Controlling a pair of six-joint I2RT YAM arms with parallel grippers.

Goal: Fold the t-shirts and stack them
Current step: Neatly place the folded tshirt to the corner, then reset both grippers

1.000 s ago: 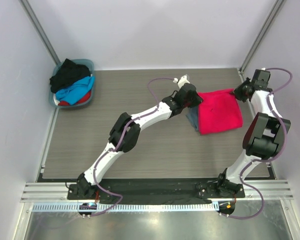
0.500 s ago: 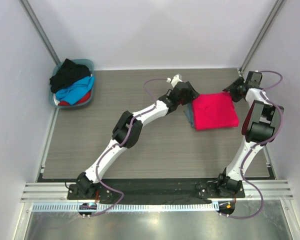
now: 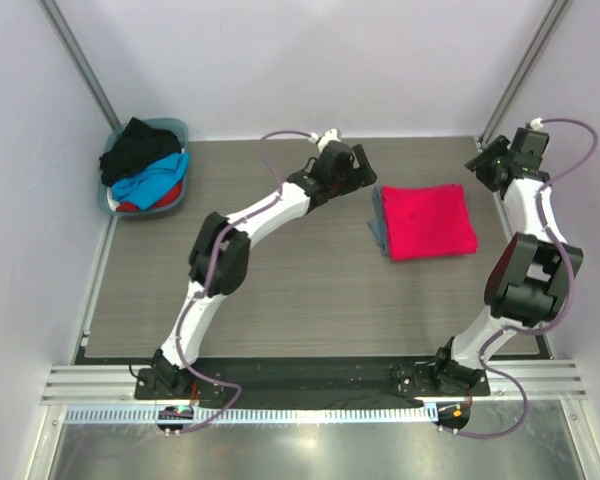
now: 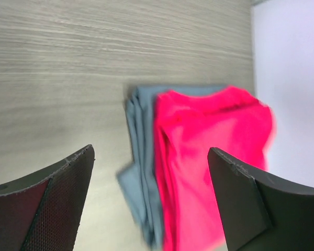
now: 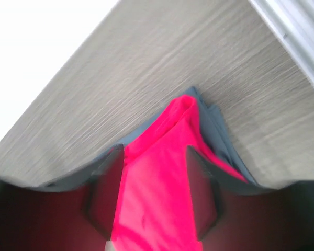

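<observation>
A folded bright red-pink t-shirt (image 3: 427, 221) lies flat on a folded slate grey-blue t-shirt (image 3: 379, 227) at the table's right back; the grey one's edge sticks out on the left. My left gripper (image 3: 367, 174) hovers just left of the stack, open, nothing between its fingers (image 4: 52, 204). In the left wrist view the pink shirt (image 4: 209, 157) and the grey shirt (image 4: 140, 157) lie below the open left gripper (image 4: 152, 204). My right gripper (image 3: 486, 167) is off the stack's far right corner. In the right wrist view it (image 5: 154, 188) is open above the pink shirt (image 5: 157, 172).
A blue-grey basket (image 3: 180, 128) in the back left corner holds a black shirt (image 3: 135, 146), a bright blue shirt (image 3: 156, 181) and a bit of red cloth (image 3: 130, 205). White walls and metal posts close in the table at the back and sides.
Both grippers opened and let go of the red-pink shirt. The left arm drew back to the left, the right one to the far right corner. The shirt now rests on the grey one.
</observation>
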